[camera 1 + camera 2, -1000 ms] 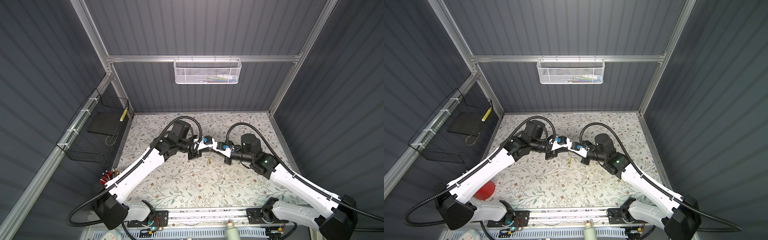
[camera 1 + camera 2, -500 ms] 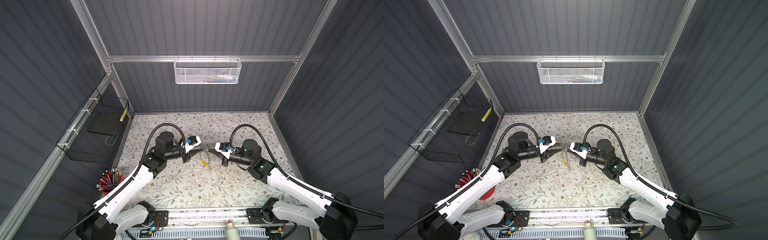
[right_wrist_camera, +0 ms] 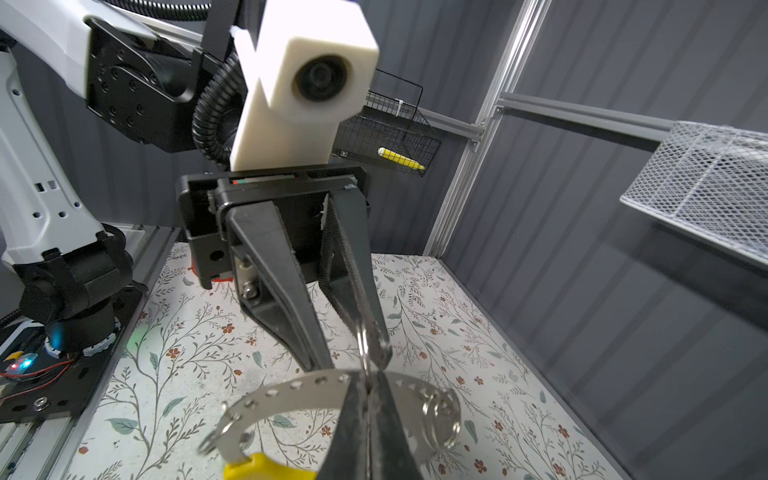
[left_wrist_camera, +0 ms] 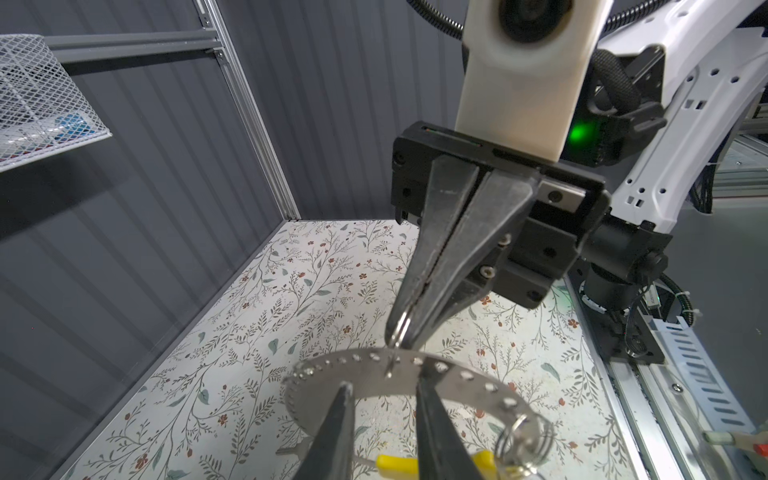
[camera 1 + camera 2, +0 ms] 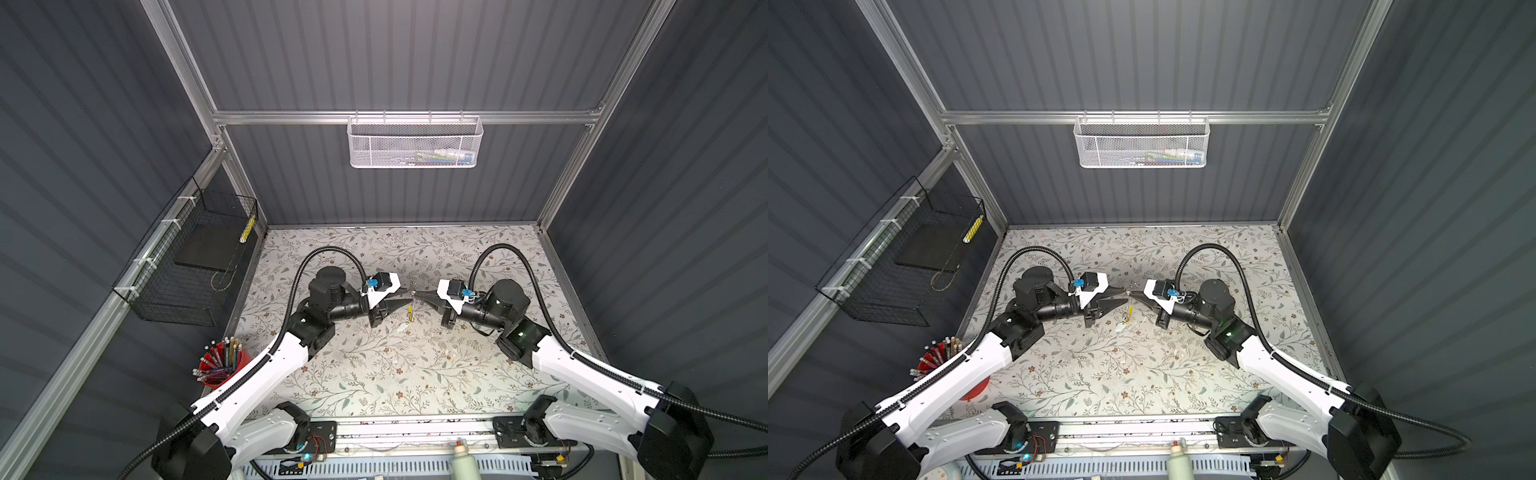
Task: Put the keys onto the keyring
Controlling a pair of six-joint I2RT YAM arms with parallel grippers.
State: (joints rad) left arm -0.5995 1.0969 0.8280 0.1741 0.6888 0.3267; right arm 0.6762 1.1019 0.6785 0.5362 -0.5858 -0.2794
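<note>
The keyring (image 4: 461,376) is a silvery perforated band loop with a yellow segment (image 3: 266,467), held up above the floral mat. My right gripper (image 3: 368,384) is shut on its band beside a small split ring (image 3: 441,419). My left gripper (image 4: 386,382) faces it tip to tip, its fingers (image 4: 338,419) apart at the band's rim and pinching nothing. In both top views the two grippers (image 5: 409,294) (image 5: 1131,293) meet mid-mat, with the yellow segment (image 5: 410,309) hanging below. A small pale piece (image 5: 401,328) hangs beneath; I cannot tell whether it is one of the keys.
A white mesh basket (image 5: 415,143) hangs on the back wall and a black wire basket (image 5: 195,266) on the left wall. A red cup of pens (image 5: 220,365) stands at the front left. A metal rail (image 5: 415,432) runs along the front edge.
Both arms have drawn back from a close overlap over the mat's middle. The grippers now lie level and tip to tip, and the loop hangs slightly higher between them.
</note>
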